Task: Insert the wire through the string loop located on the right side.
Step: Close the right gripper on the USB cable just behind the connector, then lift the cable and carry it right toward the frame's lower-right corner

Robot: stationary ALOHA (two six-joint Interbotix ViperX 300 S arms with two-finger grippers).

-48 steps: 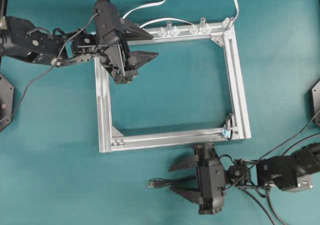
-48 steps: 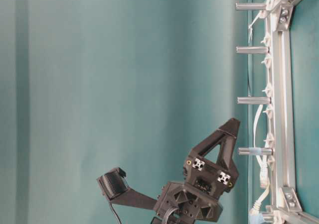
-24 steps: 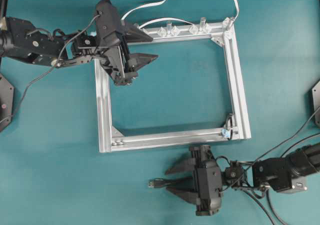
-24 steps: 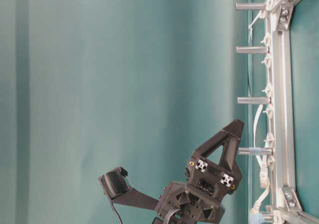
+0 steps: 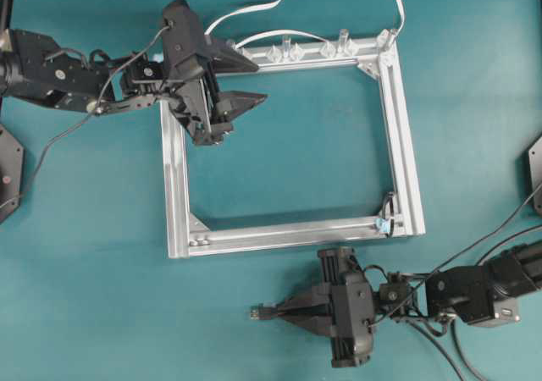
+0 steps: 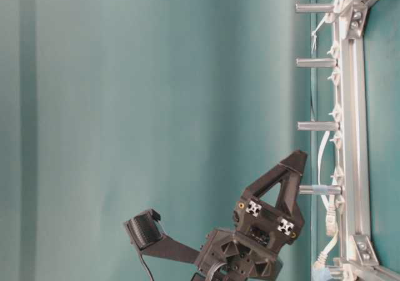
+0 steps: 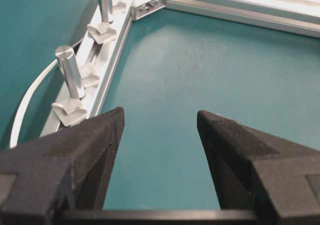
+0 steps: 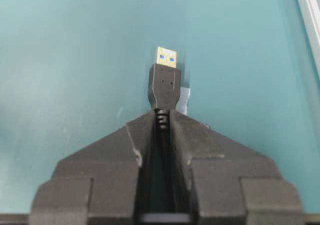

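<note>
**While the plug sits pinched, the loop waits at the frame corner**

With its two black fingers point(image 8: 200, 155) drawn together, the right gripper point(image 5: 286, 311) clamps the wire point(image 8: 164, 87), a thin black cable ending in a flat gold-tipped USB plug. The ribbed strain relief lies squeezed between the fingertips, and the plug body juts out just beyond them, over the teal table point(image 5: 102, 296).

Up and to the right of those fingers in the overhead view, well apart from the plug, the tiny dark string loop point(image 5: 384, 223) with its pale-blue bit sits at the near right corner of the rectangular aluminium frame point(image 5: 174, 186).

Spread wide and holding nothing, the left gripper point(image 7: 159, 122) hovers inside the frame's far left corner; upright metal pegs point(image 7: 69, 77) stand just beyond its left finger.
</note>
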